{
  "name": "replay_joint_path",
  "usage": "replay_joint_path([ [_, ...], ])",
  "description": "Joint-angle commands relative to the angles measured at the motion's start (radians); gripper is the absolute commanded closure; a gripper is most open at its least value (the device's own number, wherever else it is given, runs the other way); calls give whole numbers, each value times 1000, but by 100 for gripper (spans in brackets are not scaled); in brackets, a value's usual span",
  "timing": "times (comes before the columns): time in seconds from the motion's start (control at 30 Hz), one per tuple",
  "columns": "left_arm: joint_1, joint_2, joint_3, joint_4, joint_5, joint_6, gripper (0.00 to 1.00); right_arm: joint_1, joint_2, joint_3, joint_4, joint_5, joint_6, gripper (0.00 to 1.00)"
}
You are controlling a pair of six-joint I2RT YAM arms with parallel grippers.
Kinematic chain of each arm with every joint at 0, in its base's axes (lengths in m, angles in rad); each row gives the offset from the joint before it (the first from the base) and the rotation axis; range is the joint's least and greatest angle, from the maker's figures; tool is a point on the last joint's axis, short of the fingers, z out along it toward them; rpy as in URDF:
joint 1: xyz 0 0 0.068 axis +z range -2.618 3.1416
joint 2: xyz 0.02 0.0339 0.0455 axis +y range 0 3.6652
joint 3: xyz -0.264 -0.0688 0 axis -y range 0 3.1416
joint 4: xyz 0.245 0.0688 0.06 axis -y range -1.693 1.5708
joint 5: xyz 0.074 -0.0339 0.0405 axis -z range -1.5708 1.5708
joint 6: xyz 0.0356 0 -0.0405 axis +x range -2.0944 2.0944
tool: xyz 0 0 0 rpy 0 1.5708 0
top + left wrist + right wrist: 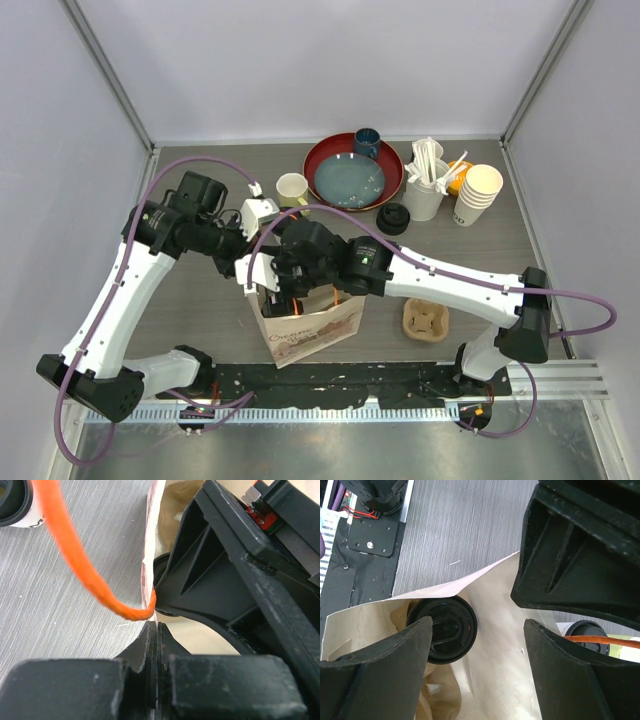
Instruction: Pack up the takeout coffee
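Observation:
A brown paper bag (312, 330) with orange cord handles (75, 565) stands open near the front of the table. My left gripper (157, 630) is shut on the bag's top edge (150, 575), beside the handle, at the bag's left side (258, 282). My right gripper (479, 625) is open and empty, fingers spread over the bag's mouth (300, 290). One takeout coffee cup sits upright inside the bag; only its black lid (444, 630) shows, partly under a finger of my right gripper. The second lidded cup (587, 632) stands on the table just outside the bag (10, 500). The arms partly hide it in the top view.
A cardboard cup carrier (424, 320) lies right of the bag. At the back are a red bowl (318, 160) holding a blue plate, a dark blue cup (367, 142), a yellow mug (292, 188), a round black object (393, 218), a stirrer holder (425, 190) and stacked paper cups (477, 193).

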Motion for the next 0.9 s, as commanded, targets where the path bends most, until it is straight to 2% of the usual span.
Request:
replay_joint_path([
  [0.0, -5, -25, 29, -11, 10, -13, 100, 4, -59, -2, 81, 74, 90, 21],
  [0.43, -12, -25, 26, -8, 7, -16, 100, 4, -80, 45, 56, 147, 376, 23],
  [0.87, -11, -28, 21, -4, 2, -16, 100, 4, -111, 75, -11, 111, 441, 20],
])
